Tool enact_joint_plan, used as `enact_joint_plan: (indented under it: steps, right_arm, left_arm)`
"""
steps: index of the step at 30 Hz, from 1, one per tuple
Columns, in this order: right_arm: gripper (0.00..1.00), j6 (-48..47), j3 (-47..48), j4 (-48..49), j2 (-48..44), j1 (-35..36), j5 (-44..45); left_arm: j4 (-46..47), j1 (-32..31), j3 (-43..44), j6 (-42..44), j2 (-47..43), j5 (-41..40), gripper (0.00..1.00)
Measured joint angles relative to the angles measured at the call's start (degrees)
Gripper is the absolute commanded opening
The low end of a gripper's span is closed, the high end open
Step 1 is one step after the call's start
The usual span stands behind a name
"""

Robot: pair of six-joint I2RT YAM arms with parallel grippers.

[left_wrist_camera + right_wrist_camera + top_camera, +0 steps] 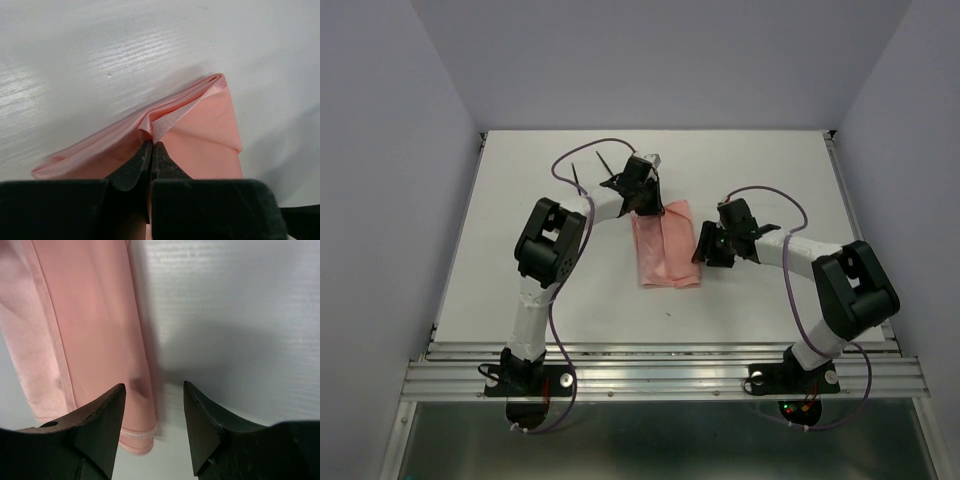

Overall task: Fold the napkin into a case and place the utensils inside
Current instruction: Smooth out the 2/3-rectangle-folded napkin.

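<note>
The pink napkin (666, 252) lies folded into a compact rectangle at the table's middle. My left gripper (643, 205) is at its far end, shut on a pinched-up fold of the napkin (200, 125); the fingertips (150, 144) meet on the cloth. My right gripper (703, 248) is open beside the napkin's right edge. In the right wrist view its jaws (154, 389) straddle the napkin's (95, 325) side edge near a hemmed corner, holding nothing. Two slim black utensils (582, 180) (606, 163) lie just beyond the left arm.
The white table (760, 160) has a raised rail along its near edge (660, 365). Purple cables (570, 155) loop over both arms. Grey walls enclose the table on three sides.
</note>
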Motion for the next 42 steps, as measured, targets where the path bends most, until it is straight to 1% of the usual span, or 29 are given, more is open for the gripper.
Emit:
enact_joint_plan:
  steps: [4, 11, 16, 22, 27, 29, 30, 33, 34, 36, 39, 42]
  right_arm:
    - [0.56, 2.29, -5.03, 2.40, -3.69, 0.00, -3.39]
    - [0.56, 4.79, -8.22, 5.29, -5.25, 0.00, -7.02]
    - [0.57, 4.98, -8.31, 5.51, -6.05, 0.02, -7.80]
    - [0.57, 4.98, -8.44, 5.84, -6.93, 0.02, -8.28]
    - [0.56, 5.97, -10.27, 7.54, -6.93, 0.17, -8.66]
    - [0.56, 6.93, -11.28, 7.87, -7.37, 1.09, -7.50]
    - [0.54, 7.34, -11.67, 7.72, -8.04, 1.68, -6.32]
    - [0.46, 7.72, -11.98, 6.84, -13.00, 6.19, -1.70]
    - [0.40, 7.76, -11.65, 6.91, -14.58, 7.65, -0.28]
    - [0.31, 7.63, -10.25, 7.41, -16.83, 10.38, 2.14]
    - [0.28, 6.97, -7.08, 7.65, -15.37, 12.44, 3.67]
    - [0.28, 5.95, -2.16, 8.44, -8.94, 14.64, 4.48]
  left_arm:
    - [-0.42, 0.00, 0.50, 0.09, 0.31, 0.00, 0.00]
    - [-1.20, 0.00, 2.95, 0.17, 1.03, -0.13, 0.00]
    - [-1.75, 0.02, 5.07, 0.22, 2.16, -0.31, 0.00]
    - [-2.12, 0.22, 5.35, 0.22, 2.49, -0.46, 0.00]
    - [-2.25, 0.37, 6.51, 0.22, 3.43, -0.48, 0.00]
    - [-2.43, 0.37, 6.51, 0.22, 3.54, -0.48, 0.00]
    - [-2.54, 0.37, 6.51, 0.22, 3.56, -0.50, 0.00]
    - [-2.58, 0.39, 6.51, 0.22, 3.56, -0.50, 0.00]
    - [-2.58, 0.37, 6.51, 0.20, 3.56, -0.50, 0.00]
    - [-2.58, 0.39, 6.51, 0.20, 3.56, -0.48, 0.00]
    - [-2.58, 0.39, 6.51, 0.20, 3.58, -0.42, 0.00]
    - [-2.54, 0.39, 6.51, 0.20, 3.65, -0.26, 0.00]
